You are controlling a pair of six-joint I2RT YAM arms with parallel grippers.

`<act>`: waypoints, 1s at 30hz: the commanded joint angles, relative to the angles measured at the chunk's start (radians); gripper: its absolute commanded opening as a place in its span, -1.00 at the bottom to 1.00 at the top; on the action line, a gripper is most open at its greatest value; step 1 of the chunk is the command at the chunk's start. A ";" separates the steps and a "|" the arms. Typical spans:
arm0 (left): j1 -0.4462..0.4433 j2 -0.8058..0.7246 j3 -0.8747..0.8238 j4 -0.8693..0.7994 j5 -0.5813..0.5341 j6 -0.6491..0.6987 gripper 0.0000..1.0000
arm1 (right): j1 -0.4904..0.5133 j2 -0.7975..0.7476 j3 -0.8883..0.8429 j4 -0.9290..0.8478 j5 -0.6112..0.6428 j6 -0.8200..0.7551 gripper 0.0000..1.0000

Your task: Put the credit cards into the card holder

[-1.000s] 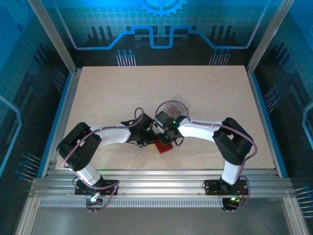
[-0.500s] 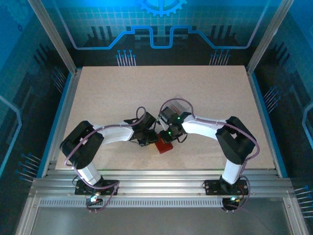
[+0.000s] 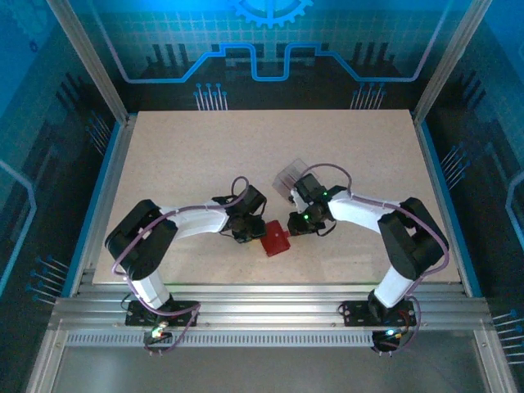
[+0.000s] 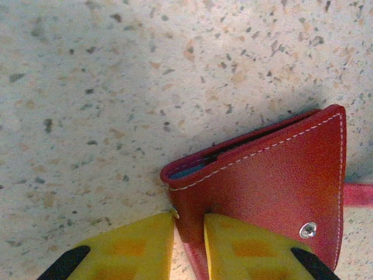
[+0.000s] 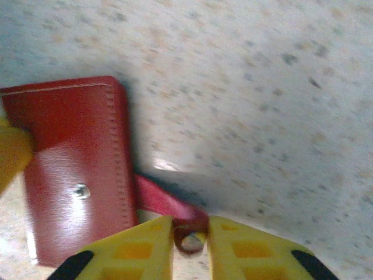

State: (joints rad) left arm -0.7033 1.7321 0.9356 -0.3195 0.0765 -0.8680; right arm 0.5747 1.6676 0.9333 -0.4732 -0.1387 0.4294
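Looking down from the top camera, I log the card holder (image 3: 276, 238), a small red folding wallet, lying on the speckled table (image 3: 180, 155) near its front edge, between the two wrists.

Left gripper (image 4: 189, 217): the jaws are drawn in to a narrow slot, with the wallet's folded corner pinched between the yellow fingers (image 4: 134, 248). On the left wrist camera the holder is closed, its white-stitched flap facing up. A pale stud (image 4: 308, 230) sits near the lower right corner. A thin slit along the upper edge shows a strip of blue-grey lining; I cannot tell what is inside.

Right gripper (image 5: 191, 220): the jaws are nearly together, clamped on the end of the red snap tab (image 5: 157, 198), which runs out from the wallet's side. The tab's own pale snap (image 5: 191, 239) sits right in the gap between the fingertips.

Both arms reach inward and meet at the wallet from opposite sides.

A clear plastic box (image 3: 286, 173) rests on the table just beyond the right wrist, apart from the holder.
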 commanded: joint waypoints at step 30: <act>-0.046 0.043 -0.014 0.085 -0.005 0.047 -0.55 | -0.015 0.005 0.027 0.022 -0.085 0.098 -0.46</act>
State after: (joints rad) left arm -0.7418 1.7737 0.9562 -0.2104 0.0753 -0.8291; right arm 0.5850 1.6566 0.9810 -0.4725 -0.1867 0.5304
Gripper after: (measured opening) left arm 0.227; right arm 0.262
